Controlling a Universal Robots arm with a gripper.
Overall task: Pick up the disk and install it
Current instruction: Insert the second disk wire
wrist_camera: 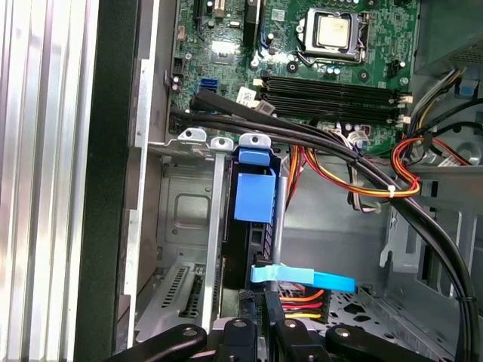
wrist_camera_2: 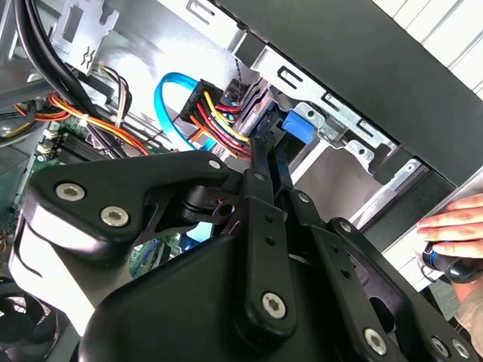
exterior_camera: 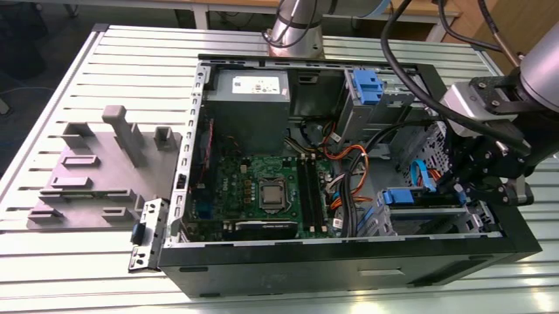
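Pincer (wrist_camera_2: pixel 264 162) fingers pressed together, reaching down into the case (exterior_camera: pixel 349 261) beside the disk (wrist_camera: pixel 253 219).

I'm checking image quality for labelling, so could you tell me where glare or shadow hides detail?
Exterior view: glare on the slatted table near the case; the gripper sits in shadow. Second wrist view: overexposed table slats and chassis metal. First wrist view: evenly lit, drive bay dim.

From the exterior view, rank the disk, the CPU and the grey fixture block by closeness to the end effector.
1. The disk, right beside the end effector.
2. The CPU, mid-motherboard.
3. The grey fixture block, far off at the exterior view's left.
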